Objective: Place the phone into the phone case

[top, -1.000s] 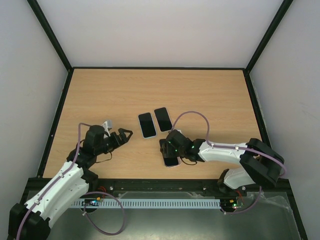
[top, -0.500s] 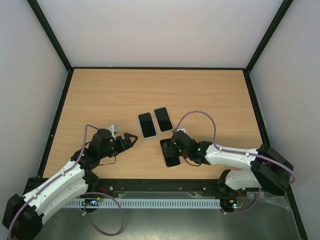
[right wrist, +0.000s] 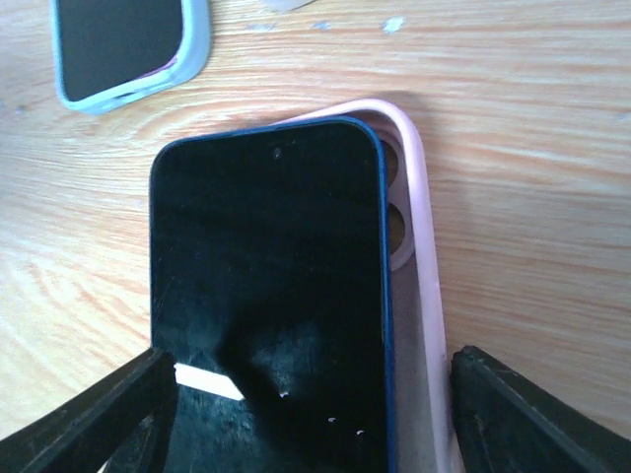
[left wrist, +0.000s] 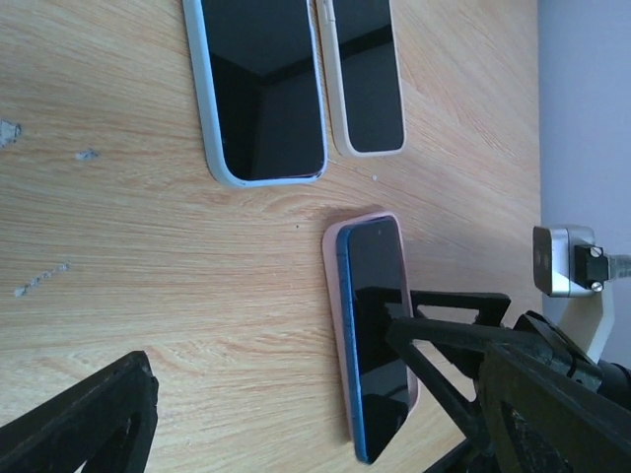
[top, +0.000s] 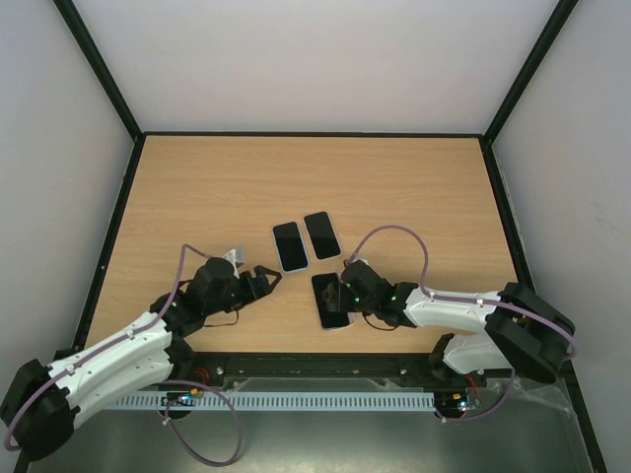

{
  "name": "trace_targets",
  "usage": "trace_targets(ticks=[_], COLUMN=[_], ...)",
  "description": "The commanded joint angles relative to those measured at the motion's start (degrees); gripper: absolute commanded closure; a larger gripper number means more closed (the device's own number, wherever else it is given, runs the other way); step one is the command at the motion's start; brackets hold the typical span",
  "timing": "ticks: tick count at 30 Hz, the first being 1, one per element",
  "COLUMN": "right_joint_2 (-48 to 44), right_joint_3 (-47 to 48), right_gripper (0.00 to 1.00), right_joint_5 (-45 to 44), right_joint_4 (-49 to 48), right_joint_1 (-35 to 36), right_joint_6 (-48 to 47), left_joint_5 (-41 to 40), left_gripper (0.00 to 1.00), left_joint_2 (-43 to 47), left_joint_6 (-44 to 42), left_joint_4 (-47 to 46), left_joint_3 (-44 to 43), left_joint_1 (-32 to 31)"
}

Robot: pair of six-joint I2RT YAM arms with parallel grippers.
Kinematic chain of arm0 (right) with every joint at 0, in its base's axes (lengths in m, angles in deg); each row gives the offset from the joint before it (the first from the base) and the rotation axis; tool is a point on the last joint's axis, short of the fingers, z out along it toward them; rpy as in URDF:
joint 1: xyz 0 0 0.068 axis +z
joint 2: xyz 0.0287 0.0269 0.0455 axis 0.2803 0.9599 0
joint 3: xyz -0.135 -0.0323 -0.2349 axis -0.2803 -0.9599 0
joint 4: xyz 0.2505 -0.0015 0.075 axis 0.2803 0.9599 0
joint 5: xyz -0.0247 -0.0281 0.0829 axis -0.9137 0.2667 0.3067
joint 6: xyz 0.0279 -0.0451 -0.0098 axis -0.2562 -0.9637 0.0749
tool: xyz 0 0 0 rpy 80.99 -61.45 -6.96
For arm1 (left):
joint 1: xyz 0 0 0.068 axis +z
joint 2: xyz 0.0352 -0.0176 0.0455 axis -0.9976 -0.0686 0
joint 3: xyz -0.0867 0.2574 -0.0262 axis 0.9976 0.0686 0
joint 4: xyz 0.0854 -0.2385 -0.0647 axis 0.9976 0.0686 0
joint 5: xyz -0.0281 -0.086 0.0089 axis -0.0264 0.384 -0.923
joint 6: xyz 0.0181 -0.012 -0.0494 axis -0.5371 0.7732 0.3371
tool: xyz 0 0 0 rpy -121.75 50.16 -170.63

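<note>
Three phones lie near the middle of a wooden table [top: 414, 187], with two robot arms reaching in from the near edge, one on each side.

Farthest left, the left gripper [top: 266, 279] hangs well above the wood with its two fingers spread wide and nothing between them. It points toward the phones but touches none of them.

Next to its right, we see two phones lying face up side by side, just apart, both well behind the grippers. The first is a blue-cased phone [top: 289, 246]. The second is a cream-cased phone [top: 321, 235], slightly farther back.

Nearer to us and a little to the right lies the third, the phone [right wrist: 266, 296] with a dark blue rim and a black screen. It rests face up on one pink case [right wrist: 424, 276] but is not seated in it. In the right wrist view the phone sits shifted to the left, so the case's right rim and two round camera holes show beside it.

The right gripper [top: 342, 293] is at this pair. Its two fingers stand apart, one over the phone's screen and the other beside the case's right rim. We cannot tell whether they press on either.
</note>
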Motion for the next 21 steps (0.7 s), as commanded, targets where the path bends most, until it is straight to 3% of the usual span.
trace_targets(ticks=[1,6,11,16,21], right_joint_2=[-0.40,-4.19,-6.71,-8.92,-5.48], right_joint_3=[-3.63,-6.79,-5.61,-9.49,-8.74], right_gripper=[0.28,0.31,0.32,0.52,0.68], right_joint_5=[8.40,11.90,4.93,1.54,0.42], right_joint_4=[-5.82,-14.82,-5.65,-7.71,-9.86], right_joint_1=[0.54,3.51,3.62,3.62,3.51], right_joint_6=[8.15,19.14,15.72,16.23,15.78], left_joint_5=[-3.75,-6.20,-8.20,-9.27,-10.28], left_gripper=[0.13,0.18,0.25,0.37,0.50], left_joint_2=[0.07,-0.97,-5.38,-13.45,-21.07], left_joint_6=[2.08,3.90,5.87,6.02,6.72], left_joint_4=[-0.75,-0.70,-4.65,-9.12,-15.70], left_joint_3=[-0.86,-0.41,0.64,-0.56,-1.71], left_joint_1=[-2.69,-6.54,-11.14,-14.89,-16.90])
